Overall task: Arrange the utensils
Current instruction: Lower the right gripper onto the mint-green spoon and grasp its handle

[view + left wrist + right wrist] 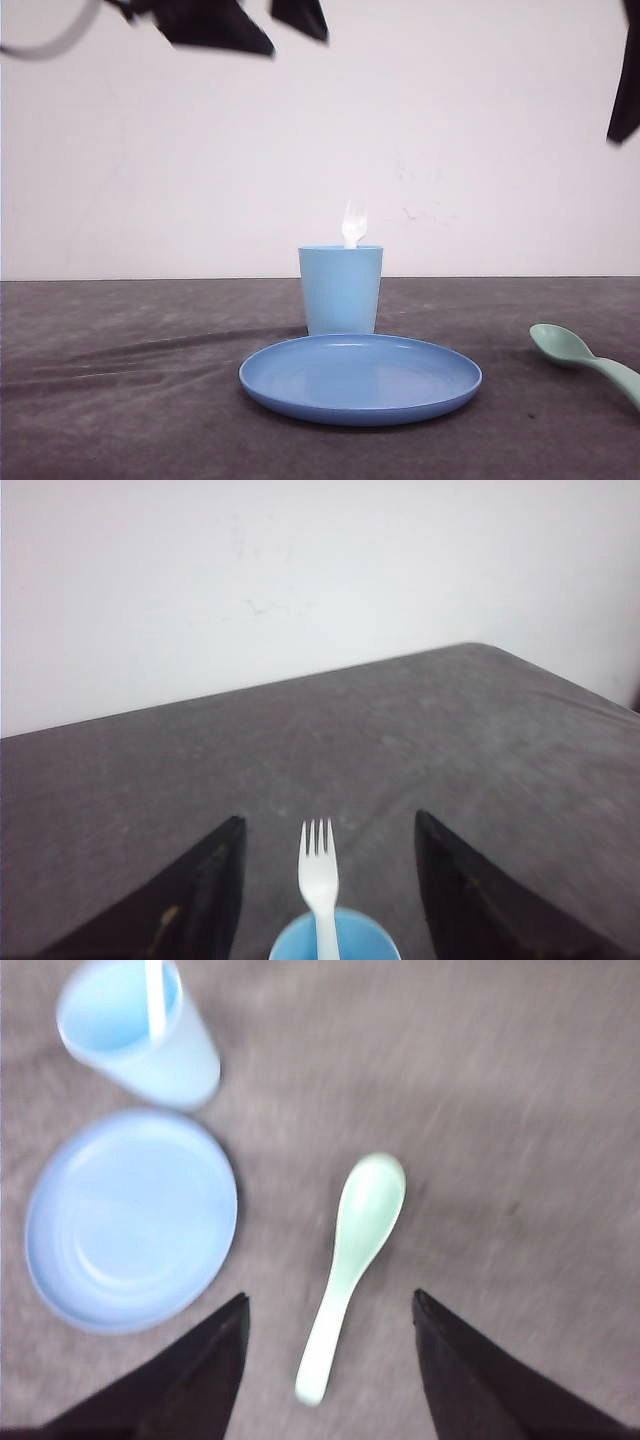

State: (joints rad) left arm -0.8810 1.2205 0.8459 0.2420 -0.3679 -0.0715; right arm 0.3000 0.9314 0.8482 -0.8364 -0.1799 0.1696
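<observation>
Status: half done, judging by layout. Fork (353, 224) stands tines-up in the light blue cup (340, 290), centre of the front view, directly behind the blue plate (360, 380). Spoon (585, 362) lies flat on the grey table (120, 400), lower right of the front view, well apart from the cup; it is not yet put away (presumably the cup is its destination too).

Left gripper (330, 890): fingers spread, nothing between them but air; the fork and cup rim sit at bottom centre of its wrist view, so it hangs above the cup.

Right gripper (330, 1370): spread open, empty. Spoon handle end lies between the fingers in the frame, bowl toward frame centre; image is blurred, so height above the spoon is uncertain. No contact visible.
</observation>
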